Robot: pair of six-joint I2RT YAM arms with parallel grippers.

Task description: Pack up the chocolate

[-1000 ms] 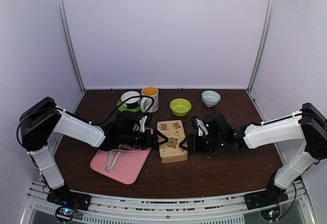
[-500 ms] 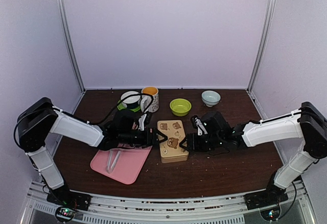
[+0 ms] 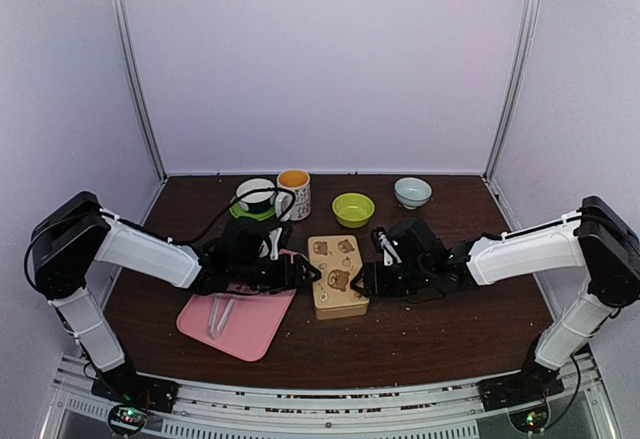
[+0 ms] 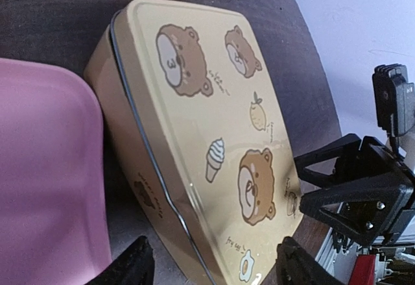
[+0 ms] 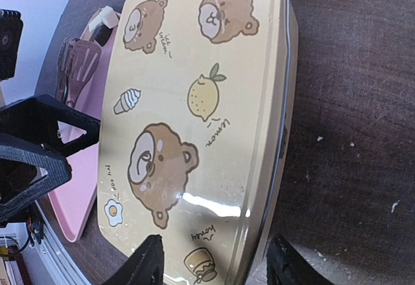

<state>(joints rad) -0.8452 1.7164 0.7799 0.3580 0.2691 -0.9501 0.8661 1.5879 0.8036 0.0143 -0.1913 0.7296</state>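
The bear-printed tin (image 3: 337, 275) lies flat on the dark table with its lid closed. No chocolate shows in any view. My left gripper (image 3: 308, 273) is open at the tin's left side; in the left wrist view (image 4: 214, 269) its fingertips stand wide apart on either side of the tin's (image 4: 214, 136) near end. My right gripper (image 3: 362, 281) is open at the tin's right side; in the right wrist view (image 5: 217, 262) its fingertips also straddle the tin's (image 5: 201, 103) near end. I cannot tell whether either touches the tin.
A pink board (image 3: 240, 317) with pinkish tongs (image 3: 222, 311) lies left of the tin. Behind stand a white cup on a green saucer (image 3: 256, 196), a mug (image 3: 294, 192), a green bowl (image 3: 353, 208) and a pale bowl (image 3: 413, 192).
My right gripper has edged a little inward toward the tin; the left has drawn back a little. The tin has not visibly moved.
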